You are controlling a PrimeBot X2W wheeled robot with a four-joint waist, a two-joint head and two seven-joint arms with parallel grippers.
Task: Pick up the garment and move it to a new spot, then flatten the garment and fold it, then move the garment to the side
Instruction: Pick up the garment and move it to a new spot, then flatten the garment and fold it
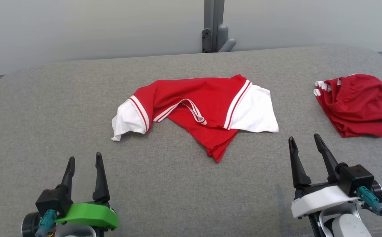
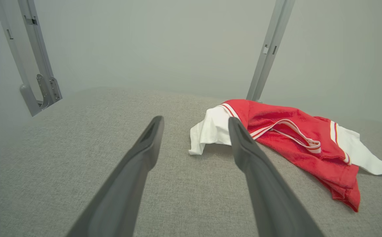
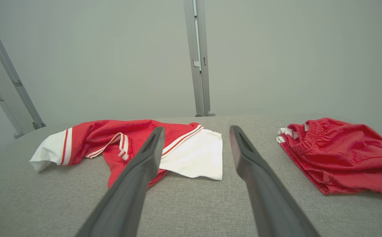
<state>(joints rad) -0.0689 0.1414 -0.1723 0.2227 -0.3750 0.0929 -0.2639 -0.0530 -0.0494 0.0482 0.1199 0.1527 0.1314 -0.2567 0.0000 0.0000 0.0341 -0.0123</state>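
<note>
– Grey table (image 1: pixel 46 115). Where is your garment (image 1: pixel 197 98)?
– Past your left gripper (image 1: pixel 85 156), fingers wide apart and empty, a bit to their right. Your right gripper (image 1: pixel 304 137), also wide apart, sits right of it. It looks soft, light, floppy. Pinch both white sleeves (image 1: pixel 255 112).

My head camera looks down from the near edge of the grey table (image 1: pixel 46 98) toward its far edge. Each wrist camera sits low over it, sighting along my left claw (image 2: pixel 195 120) or right claw (image 3: pixel 196 128) at the far wall (image 3: pixel 112 49). All three share the mid-table garment (image 1: pixel 194 98).
</note>
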